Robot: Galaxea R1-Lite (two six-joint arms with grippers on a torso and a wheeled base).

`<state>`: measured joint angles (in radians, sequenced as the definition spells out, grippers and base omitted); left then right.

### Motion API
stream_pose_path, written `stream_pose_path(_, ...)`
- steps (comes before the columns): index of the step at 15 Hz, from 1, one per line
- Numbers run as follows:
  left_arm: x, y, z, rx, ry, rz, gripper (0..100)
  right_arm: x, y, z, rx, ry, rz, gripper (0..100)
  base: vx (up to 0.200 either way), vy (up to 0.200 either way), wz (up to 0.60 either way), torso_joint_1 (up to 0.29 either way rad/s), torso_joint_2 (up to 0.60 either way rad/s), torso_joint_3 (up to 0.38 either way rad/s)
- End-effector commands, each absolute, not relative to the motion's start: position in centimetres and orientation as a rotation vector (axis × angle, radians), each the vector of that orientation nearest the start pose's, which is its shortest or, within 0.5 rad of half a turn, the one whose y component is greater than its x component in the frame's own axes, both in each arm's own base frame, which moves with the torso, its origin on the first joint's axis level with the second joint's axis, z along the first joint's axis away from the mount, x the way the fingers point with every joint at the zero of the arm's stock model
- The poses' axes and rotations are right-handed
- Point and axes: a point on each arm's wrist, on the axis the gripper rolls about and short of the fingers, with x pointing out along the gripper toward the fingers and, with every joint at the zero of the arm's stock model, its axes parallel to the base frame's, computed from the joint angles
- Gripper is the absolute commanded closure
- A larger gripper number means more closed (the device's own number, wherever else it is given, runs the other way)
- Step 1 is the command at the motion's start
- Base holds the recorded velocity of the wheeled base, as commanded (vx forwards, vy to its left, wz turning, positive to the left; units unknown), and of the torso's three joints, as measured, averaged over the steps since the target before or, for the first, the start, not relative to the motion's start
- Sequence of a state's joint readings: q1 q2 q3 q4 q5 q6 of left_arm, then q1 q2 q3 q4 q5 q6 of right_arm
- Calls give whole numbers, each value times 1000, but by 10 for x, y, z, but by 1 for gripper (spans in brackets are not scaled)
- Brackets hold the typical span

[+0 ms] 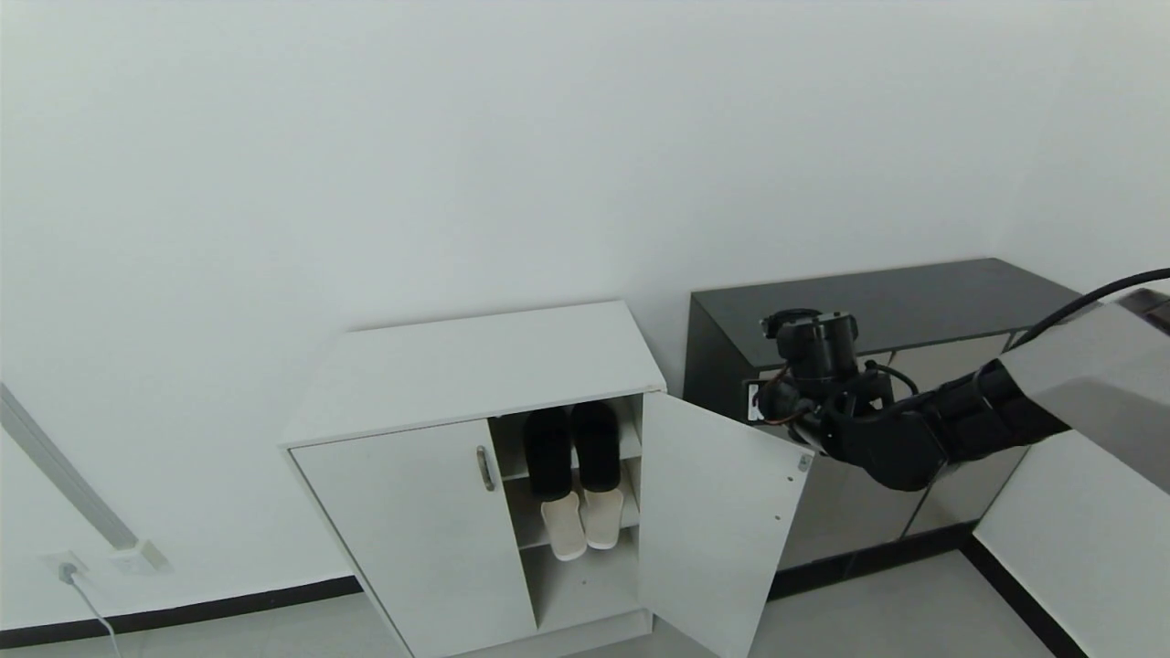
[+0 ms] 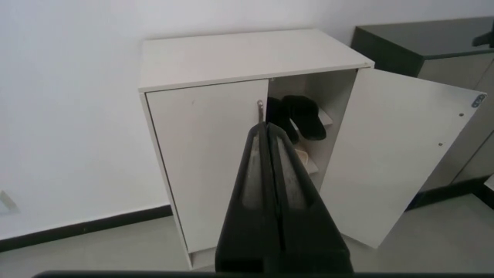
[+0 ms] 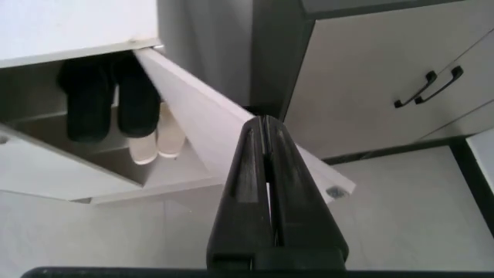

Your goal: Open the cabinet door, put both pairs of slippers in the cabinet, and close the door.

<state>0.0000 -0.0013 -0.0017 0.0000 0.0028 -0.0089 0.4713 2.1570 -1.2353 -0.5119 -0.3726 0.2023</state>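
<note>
Both pairs stowed, black pair [image 1: 571,446] above white pair [image 1: 581,523], on cabinet [image 1: 475,366] shelves at frame centre; door [image 1: 713,521] open right of centre; right claw [image 3: 266,123] and left claw [image 2: 265,127] pinched together, empty; closing left.

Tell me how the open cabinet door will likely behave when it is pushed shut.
The open door looks like a flat rigid panel, so it should swing without flexing. It seems thin, probably light. The white slippers seem to overhang their shelf and might stop it.
</note>
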Motion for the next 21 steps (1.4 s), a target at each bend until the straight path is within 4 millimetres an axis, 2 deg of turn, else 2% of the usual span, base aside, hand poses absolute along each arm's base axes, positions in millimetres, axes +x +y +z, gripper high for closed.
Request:
stream_pose_path(1, -23, 0, 76, -9, -2, 3, 100, 406, 182, 91, 27, 408, 31, 100, 0, 0, 0, 0, 0, 0)
stream_pose_path(6, -23, 0, 76, -9, -2, 3, 100, 433, 173, 75, 29, 444, 6, 100, 0, 0, 0, 0, 0, 0)
stream_pose_path(12, -23, 0, 76, -9, -2, 3, 100, 453, 176, 57, 35, 445, -6, 100, 0, 0, 0, 0, 0, 0)
stream_pose_path(21, -23, 0, 75, -9, 0, 3, 100, 457, 167, 41, 32, 475, -30, 100, 0, 0, 0, 0, 0, 0)
